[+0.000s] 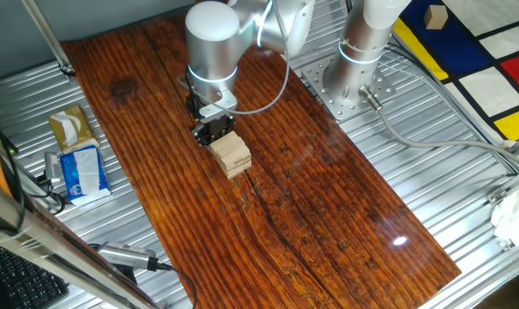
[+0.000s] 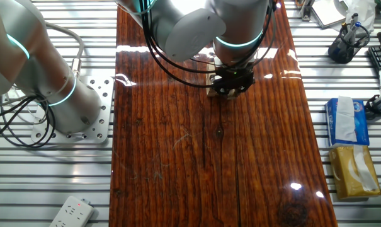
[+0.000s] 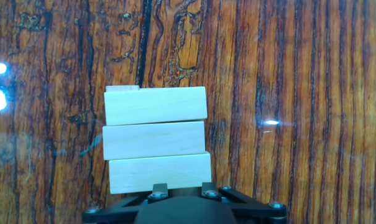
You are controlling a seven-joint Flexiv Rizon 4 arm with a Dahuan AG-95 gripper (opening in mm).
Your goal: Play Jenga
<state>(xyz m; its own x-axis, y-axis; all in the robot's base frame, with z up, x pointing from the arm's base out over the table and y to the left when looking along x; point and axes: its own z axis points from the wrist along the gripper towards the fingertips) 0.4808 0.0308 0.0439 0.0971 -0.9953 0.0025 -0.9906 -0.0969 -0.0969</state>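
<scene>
The Jenga tower of pale tan blocks stands on the dark wooden tabletop, left of its middle. From the hand view I look down on the tower's top layer, three blocks side by side. The end of a lower block pokes out at the far left corner. My gripper is right against the tower's back side, low over the wood. In the other fixed view the gripper hides most of the tower. Two finger stubs sit a little apart at the nearest block's edge; their tips are hidden.
A blue-and-white tissue packet and a tan tissue box lie on the metal surface left of the wood. The arm's base plate is at the back right. A lone wooden cube sits on the coloured mat. A power strip lies nearby.
</scene>
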